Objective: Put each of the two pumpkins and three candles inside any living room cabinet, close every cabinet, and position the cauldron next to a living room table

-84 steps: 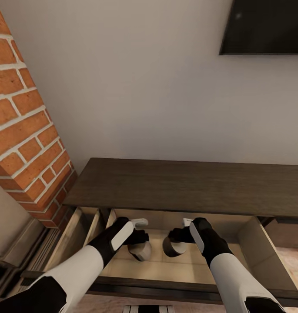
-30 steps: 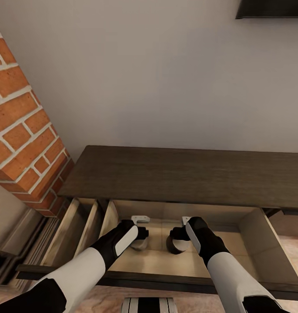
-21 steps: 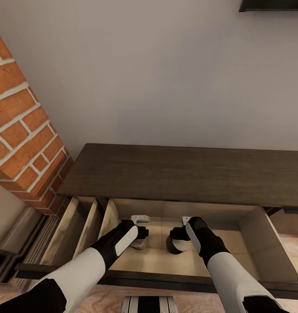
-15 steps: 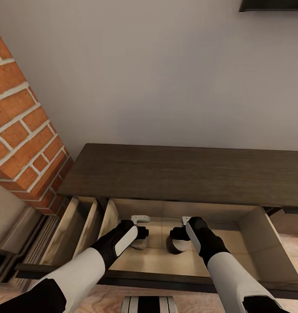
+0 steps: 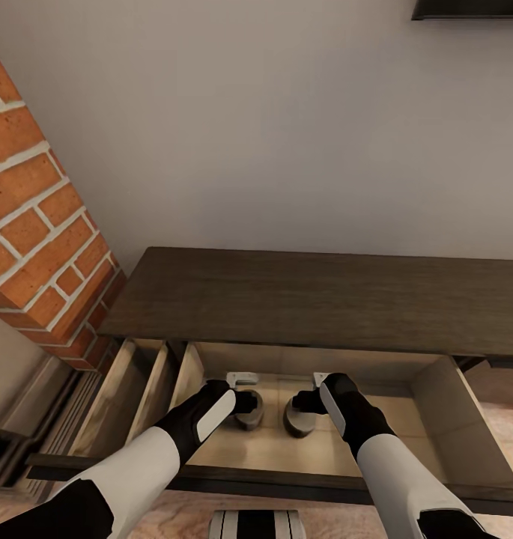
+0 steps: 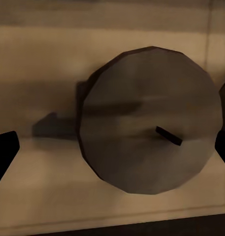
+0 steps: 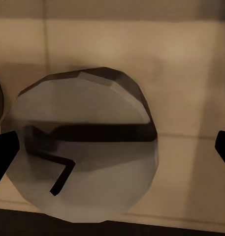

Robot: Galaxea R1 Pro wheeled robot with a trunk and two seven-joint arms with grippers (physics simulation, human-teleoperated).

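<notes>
1. Grey wax discs are what matters here. Two candles lie side by side on the drawer floor (image 5: 338,449) of the cabinet (image 5: 308,299), well forward of the drawer's back wall and close to each other. I cannot tell whether they touch.
2. The left candle (image 5: 250,412) sits straight ahead of my left gripper (image 5: 243,402), and the right candle (image 5: 297,419) straight ahead of my right gripper (image 5: 302,403). Each arm is nearest its own candle.
3. In the left wrist view the candle (image 6: 146,123) turns its wick face toward the left gripper (image 6: 112,150). The dark fingertips (image 6: 4,152) stand far out on either side and clear of the wax. That gripper is spread wide and holds nothing.
4. The right wrist view is much the same. The candle (image 7: 82,167) shows its wick face and part of its side, so I judge it tipped rather than upright. The right gripper (image 7: 112,147) has its fingertips (image 7: 4,152) wide apart and off the wax, gripping nothing.
5. Both candles look delivered, so I judge the next move to be drawing both arms back out of the drawer toward me.
6. My forearms cross over the drawer's dark front rail (image 5: 286,483), so they should lift clear of it.
7. Beyond the drawer's left wall is a narrower open compartment (image 5: 147,385), then a brick column (image 5: 39,224).
8. No pumpkins lie on the visible part of the drawer floor.
</notes>
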